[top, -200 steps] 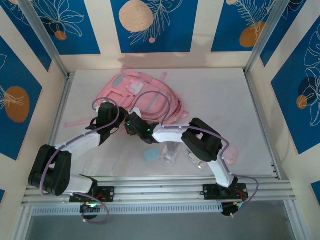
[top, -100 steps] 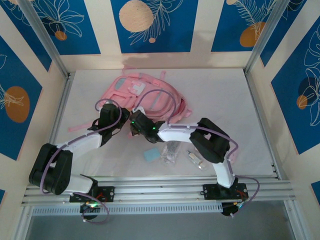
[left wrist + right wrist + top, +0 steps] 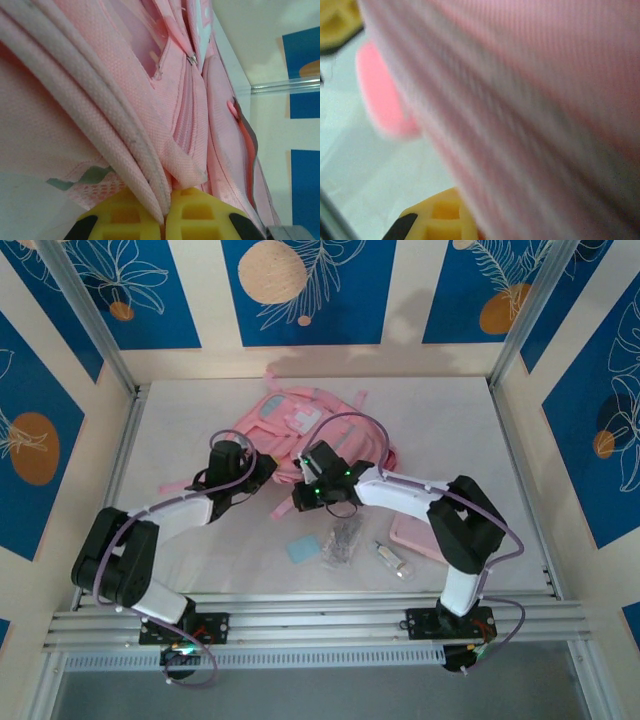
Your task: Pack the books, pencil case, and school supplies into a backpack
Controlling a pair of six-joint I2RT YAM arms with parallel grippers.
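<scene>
Top external view puts the backpack at the far middle of the table, and you have both arms on its near edge. Your left gripper is clamped on a fold of the backpack fabric, its yellow fingers pinched together around it. Your right gripper is closed too, with pink fabric running across its finger in the blurred right wrist view; whether it truly pinches that cloth you cannot tell. Judging by this, you are at the opening step and packing is mostly ahead. The pencil case lies outside, under your right forearm. The blue pad, the clear bag and the small tube wait along the near edge. Whether the books are inside cannot be told.
</scene>
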